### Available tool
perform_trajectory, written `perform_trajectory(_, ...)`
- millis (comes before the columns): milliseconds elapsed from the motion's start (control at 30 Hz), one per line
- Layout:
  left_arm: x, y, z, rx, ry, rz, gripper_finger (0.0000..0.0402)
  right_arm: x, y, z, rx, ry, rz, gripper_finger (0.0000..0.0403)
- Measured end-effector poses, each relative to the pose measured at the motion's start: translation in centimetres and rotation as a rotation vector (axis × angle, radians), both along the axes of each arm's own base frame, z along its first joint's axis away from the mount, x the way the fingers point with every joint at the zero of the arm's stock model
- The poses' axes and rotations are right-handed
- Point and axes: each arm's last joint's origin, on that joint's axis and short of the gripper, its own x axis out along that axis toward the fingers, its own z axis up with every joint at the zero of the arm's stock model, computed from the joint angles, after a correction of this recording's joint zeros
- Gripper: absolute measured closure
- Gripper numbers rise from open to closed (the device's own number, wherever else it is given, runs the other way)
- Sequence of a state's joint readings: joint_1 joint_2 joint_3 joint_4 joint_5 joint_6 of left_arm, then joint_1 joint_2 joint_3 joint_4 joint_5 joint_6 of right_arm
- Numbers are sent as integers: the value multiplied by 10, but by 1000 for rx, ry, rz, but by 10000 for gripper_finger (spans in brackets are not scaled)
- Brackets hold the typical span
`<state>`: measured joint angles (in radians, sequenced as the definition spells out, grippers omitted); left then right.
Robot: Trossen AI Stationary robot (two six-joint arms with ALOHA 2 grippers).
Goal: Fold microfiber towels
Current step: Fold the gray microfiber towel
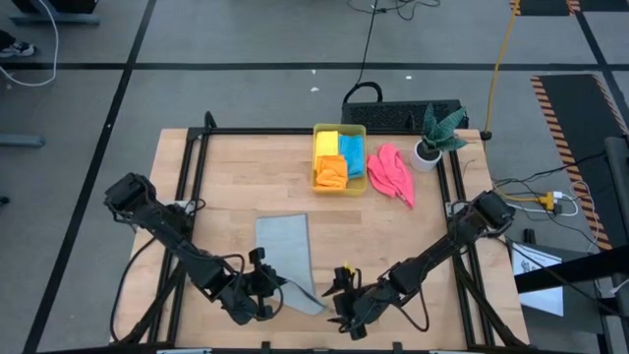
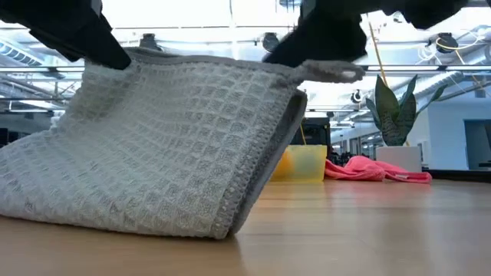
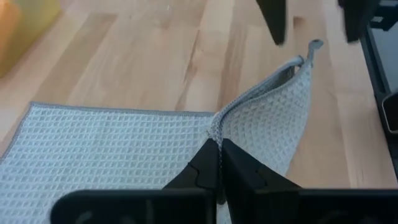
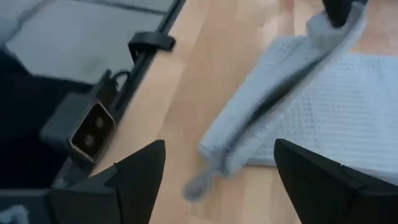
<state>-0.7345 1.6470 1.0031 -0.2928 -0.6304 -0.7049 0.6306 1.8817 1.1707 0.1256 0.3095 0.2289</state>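
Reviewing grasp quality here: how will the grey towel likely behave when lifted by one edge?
Probably floppy: the grey towel drapes and creases where the left gripper pinches its edge. Likely light, since a lifted corner holds up. Its waffle texture should resist slipping.

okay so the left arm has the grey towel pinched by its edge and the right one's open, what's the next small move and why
Probably bring the right end effector in to close on the free corner of the grey towel. The left end effector is shut on the near edge and holds it lifted, while the right one is open just short of the hanging corner. Both corners gripped would let the near edge be carried evenly over the flat part.
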Motion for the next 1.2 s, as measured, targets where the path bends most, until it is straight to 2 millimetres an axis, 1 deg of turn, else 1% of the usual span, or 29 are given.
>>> perform_trajectory(100,0,1,0,-10,0,12,377,2,1,-12,48,35,-54,107)
perform_trajectory(200,0,1,0,-8,1,10,383,5,1,-21,73,31,-140,116)
perform_trajectory(300,0,0,0,-7,1,9,395,6,0,-28,42,11,-207,134)
perform_trajectory(367,0,0,0,-7,1,9,394,7,-1,-31,37,18,-210,154)
perform_trajectory(467,0,0,0,-12,0,12,379,9,1,-28,61,-11,-207,201)
perform_trajectory(567,0,0,0,-29,-5,25,372,10,-1,-28,62,-14,-208,260)
perform_trajectory(633,0,0,0,-35,-4,27,374,11,-2,-28,50,-12,-206,302)
perform_trajectory(733,-3,-4,0,-74,8,17,388,11,-1,-27,9,-26,-172,366)
perform_trajectory(767,-4,-6,0,-95,14,10,393,11,-1,-27,-11,-32,-155,384)
perform_trajectory(800,-6,-9,0,-119,21,4,395,10,-1,-24,-29,-38,-139,392)
perform_trajectory(867,-10,-14,0,-176,45,-13,393,9,-1,-15,-35,-59,-117,391)
perform_trajectory(933,-14,-21,1,-240,73,-43,385,8,-2,-2,-2,-81,-76,386)
perform_trajectory(1033,-23,-34,3,-293,85,-96,383,13,-11,12,46,-92,-6,388)
perform_trajectory(1133,-33,-46,5,-304,64,-132,395,22,-24,13,93,-74,22,397)
perform_trajectory(1200,-38,-52,7,-318,25,-134,394,27,-30,10,130,-53,58,399)
